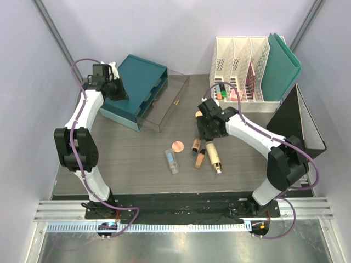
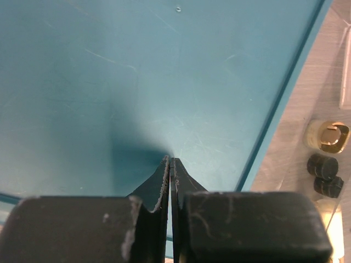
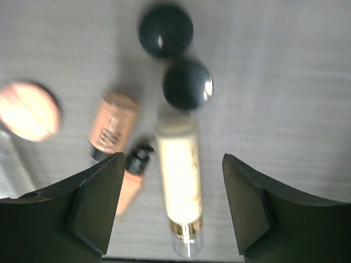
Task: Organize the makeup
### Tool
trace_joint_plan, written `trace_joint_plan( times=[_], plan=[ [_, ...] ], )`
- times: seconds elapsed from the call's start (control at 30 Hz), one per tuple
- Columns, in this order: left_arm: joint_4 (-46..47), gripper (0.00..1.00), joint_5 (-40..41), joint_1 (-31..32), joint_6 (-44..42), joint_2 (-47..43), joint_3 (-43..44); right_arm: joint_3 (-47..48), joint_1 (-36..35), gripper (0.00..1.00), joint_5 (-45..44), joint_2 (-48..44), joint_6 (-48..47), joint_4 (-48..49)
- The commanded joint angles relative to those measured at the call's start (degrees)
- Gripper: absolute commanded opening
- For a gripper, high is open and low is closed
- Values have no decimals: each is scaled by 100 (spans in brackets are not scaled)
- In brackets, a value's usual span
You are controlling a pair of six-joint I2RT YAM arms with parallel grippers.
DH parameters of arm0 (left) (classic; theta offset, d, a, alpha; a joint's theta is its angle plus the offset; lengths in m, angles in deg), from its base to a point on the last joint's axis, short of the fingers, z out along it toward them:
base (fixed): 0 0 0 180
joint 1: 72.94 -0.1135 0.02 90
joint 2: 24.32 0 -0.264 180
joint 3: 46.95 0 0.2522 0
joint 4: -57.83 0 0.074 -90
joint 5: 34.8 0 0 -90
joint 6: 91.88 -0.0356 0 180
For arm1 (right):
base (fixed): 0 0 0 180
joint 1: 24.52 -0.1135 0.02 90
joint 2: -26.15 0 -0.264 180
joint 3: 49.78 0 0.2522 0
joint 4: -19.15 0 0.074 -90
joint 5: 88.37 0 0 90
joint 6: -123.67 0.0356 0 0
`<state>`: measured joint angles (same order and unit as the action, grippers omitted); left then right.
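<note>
Makeup lies on the wood table: a round pink compact (image 1: 177, 146), a clear tube (image 1: 172, 160), a tan bottle (image 1: 195, 146), a peach bottle (image 1: 199, 158) and a cream bottle (image 1: 214, 158). My right gripper (image 1: 210, 134) hovers over them, open and empty. In the right wrist view the right gripper (image 3: 173, 159) straddles the cream bottle (image 3: 180, 181) from above. Two black jars (image 3: 165, 30) stand just beyond it, with the tan bottle (image 3: 112, 123) and compact (image 3: 28, 111) to the left. My left gripper (image 1: 119, 93) is shut and empty (image 2: 170, 160) over the teal drawer box (image 1: 137, 90).
A clear drawer (image 1: 164, 104) with a gold handle (image 2: 329, 137) is pulled out of the teal box; two small black round things (image 2: 322, 165) show beside the handle. White file holders (image 1: 241, 68), a teal folder (image 1: 282, 68) and a black stand (image 1: 299, 123) are at the back right.
</note>
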<state>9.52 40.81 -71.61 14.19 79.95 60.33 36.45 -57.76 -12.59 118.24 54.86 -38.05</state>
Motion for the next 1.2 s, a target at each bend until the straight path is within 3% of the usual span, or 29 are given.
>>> trace_joint_plan(
  times=[0.0,0.57,0.67,0.7,0.9,1.17],
  plan=[
    [-650,2,-230,8,-96,111,-290,-443,54,77,314,-324,227,-226],
    [-597,4,-521,8,-96,164,-457,-1314,107,62,526,634,649,160],
    [-615,4,-521,0,-122,173,-439,-1411,133,6,455,591,711,310],
    [-624,4,-512,8,-114,173,-413,-1419,142,1,438,529,702,301],
    [-650,4,-547,8,-131,243,-325,-1376,168,1,77,-287,475,56],
    [-659,4,-600,0,-157,296,-299,-6,194,1,-90,-798,-167,-543]
  ],
)
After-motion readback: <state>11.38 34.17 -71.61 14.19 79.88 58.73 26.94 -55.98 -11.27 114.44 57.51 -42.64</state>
